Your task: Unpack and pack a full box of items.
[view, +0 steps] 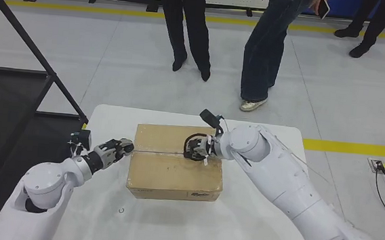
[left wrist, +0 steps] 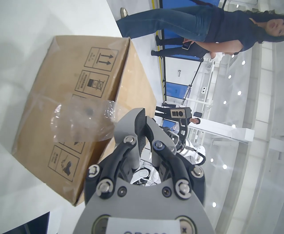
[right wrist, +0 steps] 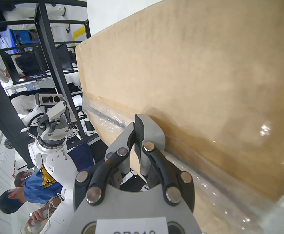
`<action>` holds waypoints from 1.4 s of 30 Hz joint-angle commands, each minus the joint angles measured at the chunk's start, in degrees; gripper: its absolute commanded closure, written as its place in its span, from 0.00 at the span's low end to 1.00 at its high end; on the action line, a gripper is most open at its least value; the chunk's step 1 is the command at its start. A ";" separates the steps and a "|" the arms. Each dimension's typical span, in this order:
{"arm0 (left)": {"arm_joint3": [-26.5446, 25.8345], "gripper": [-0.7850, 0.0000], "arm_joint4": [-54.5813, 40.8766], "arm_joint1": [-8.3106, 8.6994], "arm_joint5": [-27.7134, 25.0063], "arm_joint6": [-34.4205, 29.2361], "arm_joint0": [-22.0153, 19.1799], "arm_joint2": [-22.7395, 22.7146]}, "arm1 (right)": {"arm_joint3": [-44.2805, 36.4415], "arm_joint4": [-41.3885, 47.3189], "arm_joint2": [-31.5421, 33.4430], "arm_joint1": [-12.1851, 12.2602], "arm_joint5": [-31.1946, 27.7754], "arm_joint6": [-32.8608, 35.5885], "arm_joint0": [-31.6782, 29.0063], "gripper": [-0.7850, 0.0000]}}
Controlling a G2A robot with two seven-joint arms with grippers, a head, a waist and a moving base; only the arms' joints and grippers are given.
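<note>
Box point(view: 175, 173) lies between the tools. The left tool point(view: 126, 145), jaws closed, is beside its end. The right tool point(view: 193, 148), jaws closed, rests on its top.

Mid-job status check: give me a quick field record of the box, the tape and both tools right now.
box: cardboard, closed, on the white table
tape: clear strip along the top seam, crumpled end on the box's end face
left tool: shut, beside that end face
right tool: shut, over the top seam
progress: box not yet opened
</note>
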 commanded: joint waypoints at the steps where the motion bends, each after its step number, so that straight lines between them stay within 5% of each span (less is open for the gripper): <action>1: 0.36 1.00 -0.42 0.10 -0.15 -0.01 0.37 -0.77 | 0.96 0.07 -0.64 -0.80 -0.27 0.05 0.52 1.00; 34: 2.73 1.00 -5.20 1.44 -2.33 -1.29 7.21 -9.51 | 22.10 3.55 -7.45 -18.54 -11.52 -2.63 7.28 1.00; 35: 2.69 0.87 -5.49 1.45 -2.18 -1.69 7.08 -9.45 | 22.74 3.58 -7.38 -18.84 -11.88 -1.94 7.54 1.00; 36: 2.60 0.24 -5.64 1.48 -1.99 -2.17 6.86 -9.33 | 23.32 3.51 -7.32 -19.06 -12.24 -0.95 7.86 1.00; 37: 2.56 0.00 -5.73 1.50 -1.65 -2.45 6.58 -9.20 | 23.91 3.45 -7.18 -19.21 -12.58 -0.21 8.15 1.00; 42: 2.49 0.00 -5.83 1.51 -1.35 -2.61 6.24 -9.01 | 25.49 2.34 -6.45 -19.29 -13.48 2.41 9.08 1.00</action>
